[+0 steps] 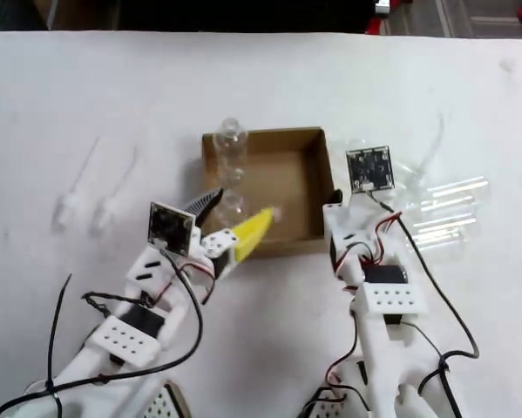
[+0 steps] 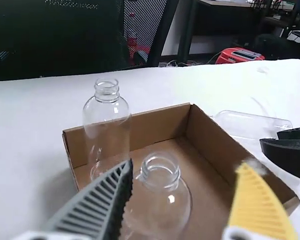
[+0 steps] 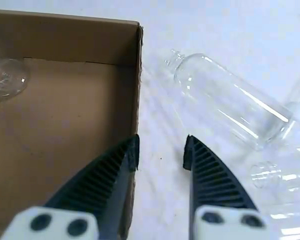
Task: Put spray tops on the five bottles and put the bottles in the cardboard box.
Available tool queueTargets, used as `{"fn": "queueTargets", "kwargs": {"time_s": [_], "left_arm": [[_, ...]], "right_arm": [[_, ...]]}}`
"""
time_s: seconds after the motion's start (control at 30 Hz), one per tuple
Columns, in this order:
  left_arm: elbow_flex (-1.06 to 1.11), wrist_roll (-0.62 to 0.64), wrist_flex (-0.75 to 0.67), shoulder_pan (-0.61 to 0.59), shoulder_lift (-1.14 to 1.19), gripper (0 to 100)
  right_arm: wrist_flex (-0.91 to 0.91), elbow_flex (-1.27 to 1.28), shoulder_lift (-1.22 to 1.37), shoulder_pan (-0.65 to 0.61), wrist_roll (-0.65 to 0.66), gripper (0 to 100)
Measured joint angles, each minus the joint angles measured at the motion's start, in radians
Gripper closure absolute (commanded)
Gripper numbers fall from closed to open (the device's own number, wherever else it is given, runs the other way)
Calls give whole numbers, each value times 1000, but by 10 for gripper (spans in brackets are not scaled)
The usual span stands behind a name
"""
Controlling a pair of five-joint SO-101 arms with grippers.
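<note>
The left gripper [image 2: 185,167] is held spread, with an uncapped bottle [image 2: 157,195] between its fingers, stood in the cardboard box [image 2: 155,125]. A second uncapped bottle [image 1: 230,139] is stood at the box's upper-left corner. The right gripper [image 3: 161,150] is parted at the box's right wall. On the white worktop [image 1: 269,78], loose bottles [image 1: 448,205] are laid right of centre and spray tops [image 1: 69,207] at left. A dark mesh chair [image 2: 139,30] is seen behind.

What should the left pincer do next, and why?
Probably move the open left pincer left to the spray tops and leave the near bottle standing. It stands between the open fingers inside the cardboard box with its neck bare, as does the bottle behind it, while spray tops lie outside the box.
</note>
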Motion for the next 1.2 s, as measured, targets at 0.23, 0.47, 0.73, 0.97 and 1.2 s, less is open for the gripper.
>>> {"fn": "queueTargets", "kwargs": {"time_s": [0.23, 0.47, 0.73, 0.97, 1.2], "left_arm": [[0, 0, 32, -3, 0, 683], [0, 0, 37, -3, -15, 681], [-52, 109, 336, -2, -235, 645], [-219, 166, 816, -8, -549, 560], [-408, 166, 1137, -187, -718, 636]], "right_arm": [[0, 0, 0, 0, 0, 868], [0, 0, 0, 0, 0, 868], [0, 0, 0, -2, 0, 868], [0, 0, 0, -2, 0, 868], [0, 0, 0, -2, 0, 868]]}}
